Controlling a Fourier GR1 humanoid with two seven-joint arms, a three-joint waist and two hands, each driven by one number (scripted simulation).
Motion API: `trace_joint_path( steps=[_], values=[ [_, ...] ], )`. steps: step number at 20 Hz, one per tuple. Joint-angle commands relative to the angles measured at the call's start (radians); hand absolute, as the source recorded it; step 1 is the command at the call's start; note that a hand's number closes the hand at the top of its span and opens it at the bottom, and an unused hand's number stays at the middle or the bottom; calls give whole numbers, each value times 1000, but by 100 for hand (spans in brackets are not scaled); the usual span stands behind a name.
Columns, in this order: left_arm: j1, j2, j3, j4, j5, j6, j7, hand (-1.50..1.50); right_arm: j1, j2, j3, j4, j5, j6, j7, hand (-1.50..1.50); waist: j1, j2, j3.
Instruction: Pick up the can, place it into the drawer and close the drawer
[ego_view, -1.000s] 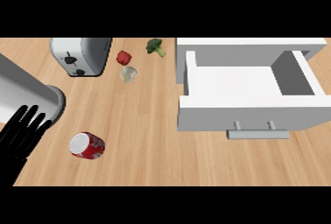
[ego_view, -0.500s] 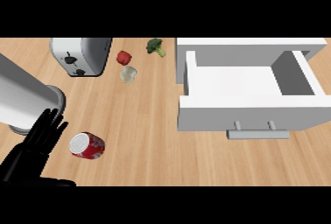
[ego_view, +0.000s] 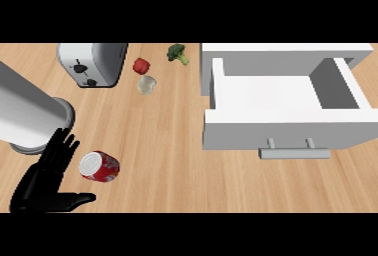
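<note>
You are at the very start: nothing of the task is done yet. The can (ego_view: 99, 166) stands upright on the surface (ego_view: 166, 160), near the lower left of the head view and well apart from the drawer (ego_view: 280, 129), which stands pulled open at the right with its white inside bare. Your left hand (ego_view: 44, 184) is just beside the can on its left, fingers (ego_view: 63, 149) straight and pointing up the view, thumb (ego_view: 75, 199) spread out below the can; it holds nothing. You cannot tell whether the fingertips touch the can or stop just short of it. Left to do, by my reading: close round the can, lift it, carry it across to the drawer, release it inside, then push the front shut by the handle (ego_view: 295, 152). Your right hand shows nowhere. A grey cylinder (ego_view: 29, 115) comes in from the left edge above the hand; it is a separate object, not part of the arm, and it is cut off. The hand's wrist is also cut off at the bottom. The can's label is too small to read.
</note>
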Motion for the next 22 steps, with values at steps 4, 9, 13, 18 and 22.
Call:
trace_joint_path(
  steps=[4,9,13,18,22],
  values=[
    [-14,53,37,237,-44,-54,-193,-150,7,10,-44,-14,-10,38,7,-150,0,0,0],
    [-93,71,37,343,-52,-35,-192,-150,16,73,-31,-38,20,77,0,-150,-1,0,0],
    [-98,40,21,424,-79,-14,-266,-150,-2,48,-74,-76,-53,29,67,-150,-1,0,0],
    [-154,120,54,603,-48,-96,-327,-150,0,47,-89,-79,-75,60,94,-150,0,0,0],
    [-227,70,35,769,-85,-61,-450,-150,45,72,-107,-65,-78,132,53,-150,-8,0,0]
  ],
)
